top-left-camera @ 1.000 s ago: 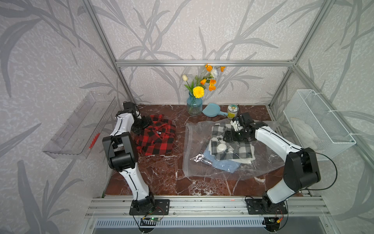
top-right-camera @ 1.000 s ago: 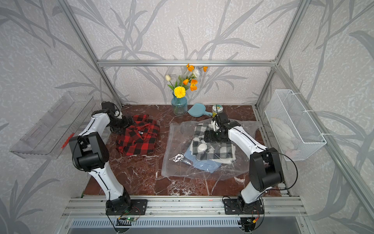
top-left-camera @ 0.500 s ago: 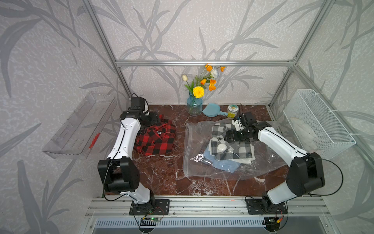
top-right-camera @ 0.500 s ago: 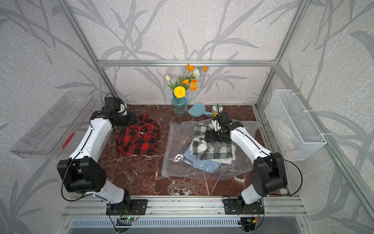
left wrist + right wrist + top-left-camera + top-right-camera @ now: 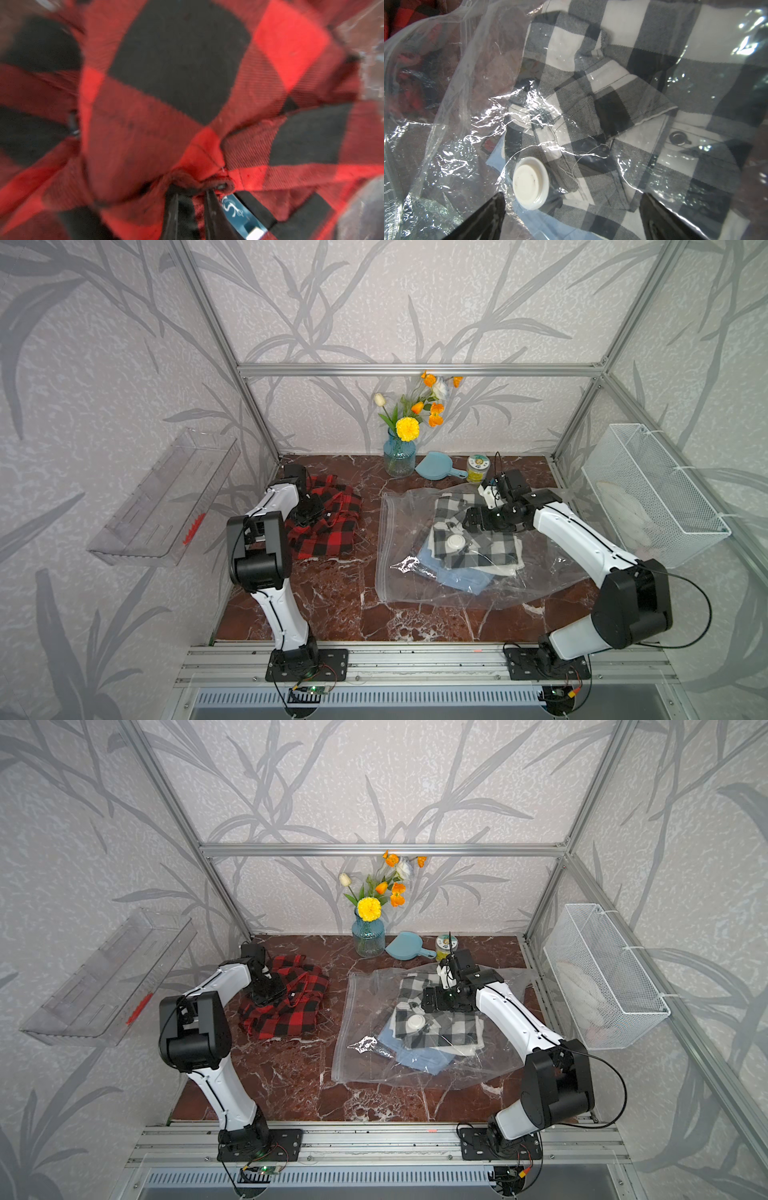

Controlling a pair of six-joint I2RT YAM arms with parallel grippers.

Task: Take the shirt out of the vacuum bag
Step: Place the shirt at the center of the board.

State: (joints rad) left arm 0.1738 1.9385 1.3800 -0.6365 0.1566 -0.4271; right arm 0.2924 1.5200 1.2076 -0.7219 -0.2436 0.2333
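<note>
A blue glass vase (image 5: 399, 456) of orange and yellow flowers stands at the back of the marble desk (image 5: 332, 597), with a light blue scoop (image 5: 436, 466) and a small white-lidded jar (image 5: 477, 467) just beside it, all near the far edge of the vacuum bag (image 5: 540, 572). A clear tray (image 5: 166, 497) hangs on the wall at the robot's left and a white wire basket (image 5: 652, 493) holding something pale hangs at its right. The narrow front strip of the desk, between the bag and the rail, is bare marble. The bag lies flat on the robot's right half of the desk, its zip edge (image 5: 347, 1019) facing the middle, and inside it a grey and white checked shirt (image 5: 486, 539) rests on a light blue folded cloth (image 5: 461, 578); the round white valve (image 5: 530, 186) sits on the bag's face over the checked shirt. The red and black checked shirt (image 5: 328, 522) lies crumpled outside the bag on the robot's left side of the desk, well apart from the bag's edge. The left claw (image 5: 190, 199) presses into this shirt, its two dark fingers (image 5: 172, 214) drawn close with a fold of red cloth pinched between them. The right claw (image 5: 572, 218) hovers low over the bag above the checked shirt, its fingers spread wide with the valve near one of them, and nothing is held.
</note>
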